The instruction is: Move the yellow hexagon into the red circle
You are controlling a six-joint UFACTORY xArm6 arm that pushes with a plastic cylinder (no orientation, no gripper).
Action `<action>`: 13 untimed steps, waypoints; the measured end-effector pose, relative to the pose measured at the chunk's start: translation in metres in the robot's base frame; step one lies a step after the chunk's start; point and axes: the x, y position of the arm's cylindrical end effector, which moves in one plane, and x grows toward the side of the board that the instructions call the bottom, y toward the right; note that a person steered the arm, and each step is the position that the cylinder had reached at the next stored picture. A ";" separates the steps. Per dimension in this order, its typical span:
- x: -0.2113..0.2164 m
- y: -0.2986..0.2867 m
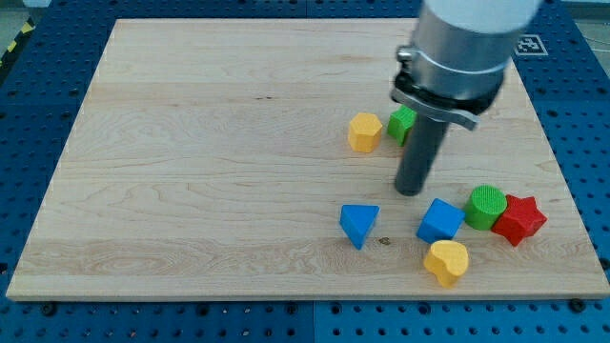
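My tip [411, 190] sits toward the board's right edge, below-right of the yellow hexagon [364, 132] — no gripper here. No red circle visible — still approaching, I'd guess.

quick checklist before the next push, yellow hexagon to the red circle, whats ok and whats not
1. Yellow hexagon in view, on the board: ok.
2. Red circle in view: not ok; the only red block is a red star.
3. My tip touching the hexagon: not ok, it sits to its lower right, apart.
4. Hexagon free of neighbours: cannot tell; green block is close on its right, partly hidden by the rod.
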 end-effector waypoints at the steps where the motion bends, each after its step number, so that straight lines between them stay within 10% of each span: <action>1: -0.011 -0.036; 6: -0.082 -0.061; 13: -0.070 0.037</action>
